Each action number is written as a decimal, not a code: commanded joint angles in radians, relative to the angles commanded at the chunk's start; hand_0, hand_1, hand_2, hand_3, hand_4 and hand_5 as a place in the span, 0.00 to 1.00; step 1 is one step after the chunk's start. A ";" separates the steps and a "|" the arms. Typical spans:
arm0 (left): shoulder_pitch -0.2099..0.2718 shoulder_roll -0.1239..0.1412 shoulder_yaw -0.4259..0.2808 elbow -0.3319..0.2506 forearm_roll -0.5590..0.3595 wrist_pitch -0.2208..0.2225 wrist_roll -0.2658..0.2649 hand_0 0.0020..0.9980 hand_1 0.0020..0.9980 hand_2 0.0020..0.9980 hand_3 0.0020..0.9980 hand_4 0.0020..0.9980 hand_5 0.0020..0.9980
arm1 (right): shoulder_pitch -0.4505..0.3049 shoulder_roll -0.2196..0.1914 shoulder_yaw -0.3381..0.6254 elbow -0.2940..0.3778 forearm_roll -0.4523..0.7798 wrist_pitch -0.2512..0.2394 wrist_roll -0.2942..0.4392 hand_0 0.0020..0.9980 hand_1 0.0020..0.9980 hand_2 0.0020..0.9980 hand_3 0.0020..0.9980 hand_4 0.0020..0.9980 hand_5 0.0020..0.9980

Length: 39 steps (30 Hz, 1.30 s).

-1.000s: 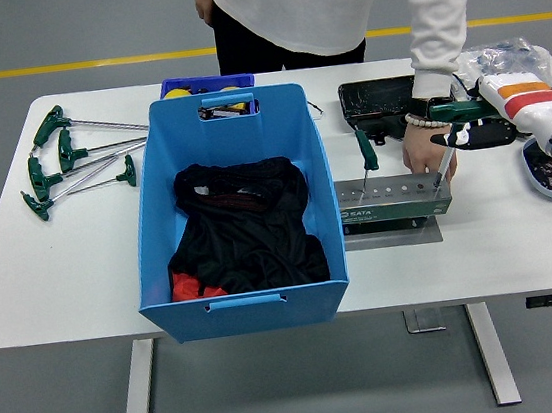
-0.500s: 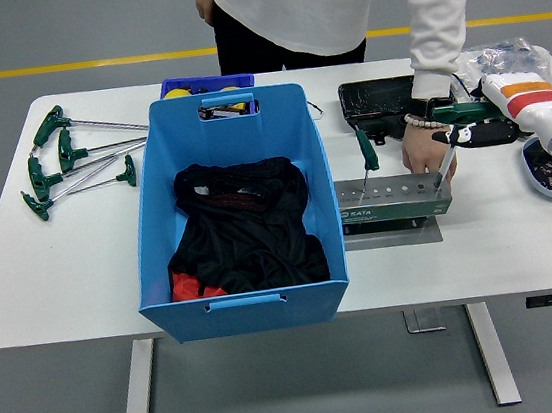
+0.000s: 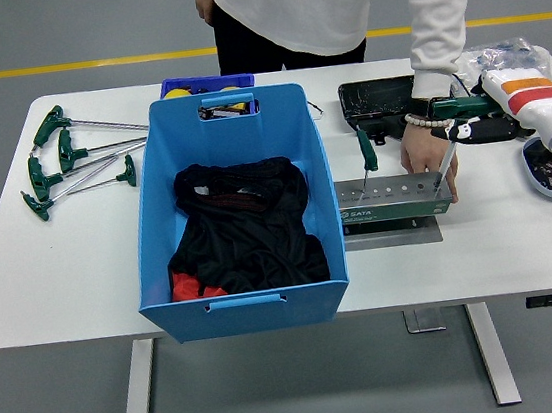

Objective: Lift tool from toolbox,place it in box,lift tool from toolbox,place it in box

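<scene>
White counter: beside the tool rack (image 3: 393,200), our right hand (image 3: 478,129), clamped on the T-handle wrench (image 3: 446,140), has drawn it slightly upward; lift underway.

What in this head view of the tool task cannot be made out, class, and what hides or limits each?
- Right hand: its fingers merge with the dark tool handle; its grip is unclear.
- Blue box: the black cloth covers its floor.
- Small bin: mostly hidden behind the blue box.
- Rack: its right end is partly hidden by the person's hand and the tool.
- Left arm: outside the picture.
</scene>
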 joint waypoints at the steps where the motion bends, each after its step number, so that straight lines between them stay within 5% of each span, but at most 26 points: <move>1: 0.000 0.000 0.000 0.000 0.000 0.000 0.000 0.72 0.72 0.75 0.64 0.63 0.53 | 0.000 -0.001 0.001 0.001 0.000 0.000 0.000 0.00 0.00 0.00 0.00 1.00 0.82; 39: 0.008 0.002 -0.014 0.000 0.024 0.000 0.006 0.72 0.72 0.75 0.64 0.63 0.53 | -0.010 -0.084 0.194 0.320 0.005 0.014 -0.022 0.00 0.00 0.00 0.01 1.00 0.73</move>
